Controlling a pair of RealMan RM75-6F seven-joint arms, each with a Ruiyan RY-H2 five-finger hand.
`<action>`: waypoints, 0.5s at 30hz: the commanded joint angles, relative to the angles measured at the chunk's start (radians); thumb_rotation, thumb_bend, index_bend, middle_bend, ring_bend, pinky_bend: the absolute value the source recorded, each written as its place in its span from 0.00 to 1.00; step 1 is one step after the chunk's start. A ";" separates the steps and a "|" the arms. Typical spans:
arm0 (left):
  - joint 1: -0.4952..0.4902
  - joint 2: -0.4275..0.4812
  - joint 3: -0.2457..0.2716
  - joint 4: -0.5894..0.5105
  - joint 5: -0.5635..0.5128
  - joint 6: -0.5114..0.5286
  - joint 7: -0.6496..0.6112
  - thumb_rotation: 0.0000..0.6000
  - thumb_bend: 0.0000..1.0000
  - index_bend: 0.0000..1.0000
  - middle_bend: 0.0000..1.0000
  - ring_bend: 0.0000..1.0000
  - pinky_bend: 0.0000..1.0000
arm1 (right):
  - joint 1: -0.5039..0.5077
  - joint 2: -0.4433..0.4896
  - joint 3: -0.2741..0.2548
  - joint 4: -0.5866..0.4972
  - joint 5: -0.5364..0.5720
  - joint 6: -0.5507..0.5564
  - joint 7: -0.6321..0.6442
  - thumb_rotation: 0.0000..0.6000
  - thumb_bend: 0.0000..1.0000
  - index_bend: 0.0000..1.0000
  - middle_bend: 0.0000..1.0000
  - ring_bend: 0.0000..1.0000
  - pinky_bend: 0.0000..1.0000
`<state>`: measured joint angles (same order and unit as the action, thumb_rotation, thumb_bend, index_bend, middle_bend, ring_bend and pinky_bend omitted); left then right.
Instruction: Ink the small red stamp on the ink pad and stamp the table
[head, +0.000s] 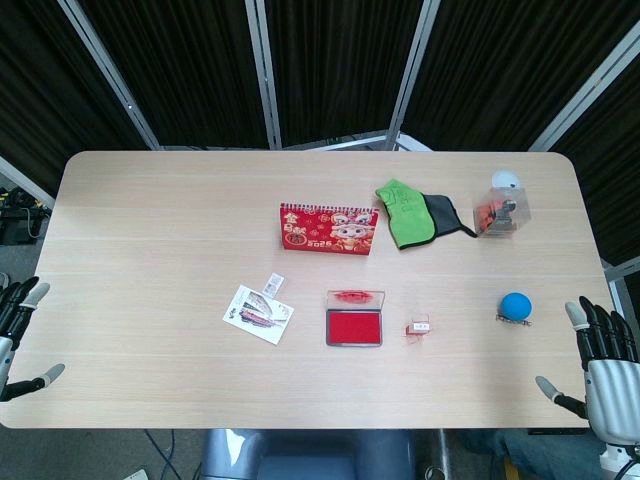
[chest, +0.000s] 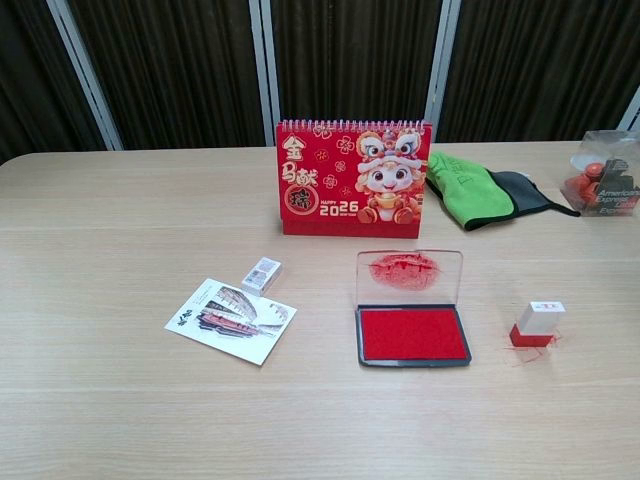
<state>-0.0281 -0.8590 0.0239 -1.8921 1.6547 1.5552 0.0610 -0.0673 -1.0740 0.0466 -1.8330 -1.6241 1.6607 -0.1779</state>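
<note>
The small red stamp (head: 420, 327) (chest: 537, 323) stands upright on the table, just right of the ink pad, with faint red marks on the wood around it. The ink pad (head: 354, 326) (chest: 412, 334) lies open, its clear lid raised at the back and smeared red. My right hand (head: 600, 355) hangs at the table's right front edge, fingers spread, holding nothing, well right of the stamp. My left hand (head: 18, 335) sits off the table's left front corner, fingers apart and empty. Neither hand shows in the chest view.
A red 2026 desk calendar (head: 328, 228) (chest: 352, 180) stands behind the pad. A green and black cloth (head: 415, 213), a clear box (head: 502, 208) and a blue ball (head: 516, 306) lie to the right. A postcard (head: 258, 313) and small box (head: 273, 283) lie left.
</note>
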 joint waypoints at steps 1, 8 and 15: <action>-0.001 0.000 0.000 0.000 -0.003 -0.003 0.001 1.00 0.00 0.00 0.00 0.00 0.00 | 0.001 -0.002 0.000 0.002 -0.001 -0.002 0.001 1.00 0.00 0.00 0.00 0.00 0.00; 0.003 0.001 -0.002 0.004 -0.022 -0.005 0.002 1.00 0.00 0.00 0.00 0.00 0.00 | 0.023 -0.021 0.005 0.017 0.007 -0.037 -0.024 1.00 0.00 0.00 0.00 0.07 0.14; -0.006 -0.007 -0.019 0.011 -0.075 -0.024 0.011 1.00 0.00 0.00 0.00 0.00 0.00 | 0.132 -0.092 0.064 0.116 0.008 -0.141 -0.078 1.00 0.00 0.00 0.00 0.72 0.95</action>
<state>-0.0279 -0.8617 0.0109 -1.8838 1.5963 1.5438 0.0664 0.0185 -1.1339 0.0832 -1.7620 -1.6177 1.5641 -0.2319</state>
